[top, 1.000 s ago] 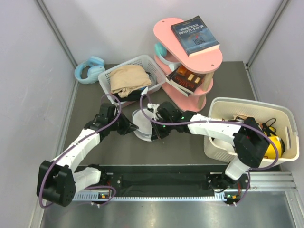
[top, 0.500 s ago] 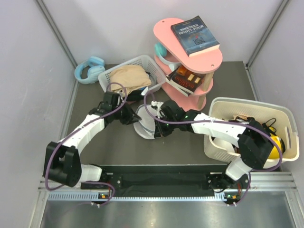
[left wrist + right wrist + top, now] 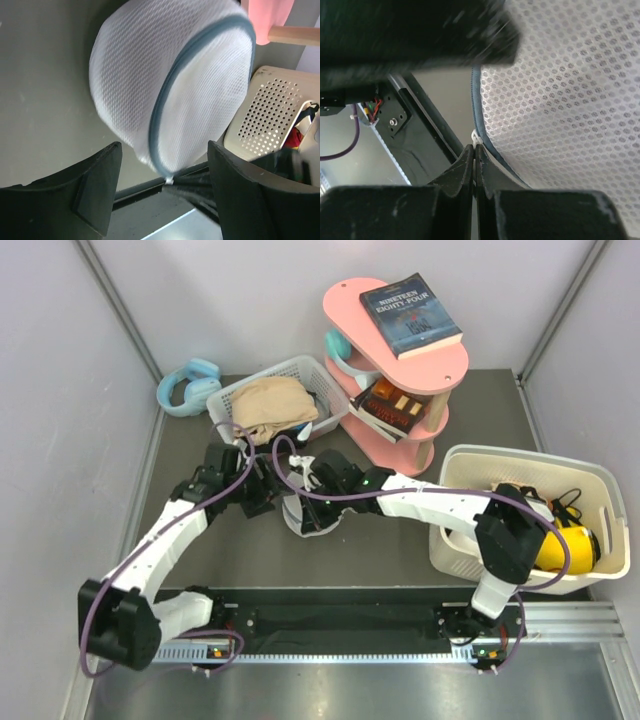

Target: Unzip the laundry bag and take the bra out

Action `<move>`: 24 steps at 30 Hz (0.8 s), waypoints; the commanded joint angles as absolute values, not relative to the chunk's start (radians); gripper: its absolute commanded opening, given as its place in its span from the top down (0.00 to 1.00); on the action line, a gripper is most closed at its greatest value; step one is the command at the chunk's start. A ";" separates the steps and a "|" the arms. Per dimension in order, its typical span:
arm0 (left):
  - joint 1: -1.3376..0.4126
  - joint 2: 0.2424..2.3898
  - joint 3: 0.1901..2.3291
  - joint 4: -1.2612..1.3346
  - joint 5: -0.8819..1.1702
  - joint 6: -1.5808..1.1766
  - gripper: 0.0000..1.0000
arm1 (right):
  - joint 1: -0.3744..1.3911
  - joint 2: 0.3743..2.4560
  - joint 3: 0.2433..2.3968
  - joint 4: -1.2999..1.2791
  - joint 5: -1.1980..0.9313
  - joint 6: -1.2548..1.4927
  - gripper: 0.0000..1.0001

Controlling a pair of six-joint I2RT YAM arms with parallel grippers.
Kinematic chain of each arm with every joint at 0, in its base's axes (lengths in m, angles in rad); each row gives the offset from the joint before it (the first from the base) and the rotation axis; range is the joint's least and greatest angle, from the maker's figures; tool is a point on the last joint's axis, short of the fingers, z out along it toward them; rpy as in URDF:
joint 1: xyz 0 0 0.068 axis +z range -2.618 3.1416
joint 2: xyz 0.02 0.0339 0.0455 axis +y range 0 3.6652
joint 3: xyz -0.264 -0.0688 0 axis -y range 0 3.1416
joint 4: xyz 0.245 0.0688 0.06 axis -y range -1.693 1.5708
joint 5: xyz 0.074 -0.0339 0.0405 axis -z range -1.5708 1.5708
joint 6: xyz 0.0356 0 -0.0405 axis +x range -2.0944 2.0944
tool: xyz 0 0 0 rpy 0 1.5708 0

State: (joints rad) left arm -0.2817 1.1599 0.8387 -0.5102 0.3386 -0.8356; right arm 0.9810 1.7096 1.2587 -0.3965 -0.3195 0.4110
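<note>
Your right wrist has shifted left since the earlier frame. Your right gripper [image 3: 474, 150] is clamped on the zipper pull [image 3: 477, 136] of the laundry bag [image 3: 165, 85], left of the tabletop's middle. Your left gripper [image 3: 164, 147] stands apart beside it. Unzipping looks ready to begin.

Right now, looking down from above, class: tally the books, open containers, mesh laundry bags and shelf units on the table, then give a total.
Books: 2 (top book, lower book)
Open containers: 2 (white slatted basket, cream tub)
Mesh laundry bag: 1
Pink shelf unit: 1
Total: 6
</note>
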 commanded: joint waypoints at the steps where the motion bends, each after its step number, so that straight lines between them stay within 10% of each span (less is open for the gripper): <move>1: -0.276 1.036 0.756 -0.539 0.322 -0.897 0.26 | 0.992 1.735 1.330 -0.380 -0.356 0.408 1.00; 12: -0.302 1.026 0.664 -0.382 0.376 -0.989 0.35 | 1.006 1.732 1.321 -0.377 -0.359 0.416 1.00; 24: -0.307 1.103 0.684 -0.322 0.371 -1.012 0.95 | 1.009 1.706 1.289 -0.380 -0.348 0.416 1.00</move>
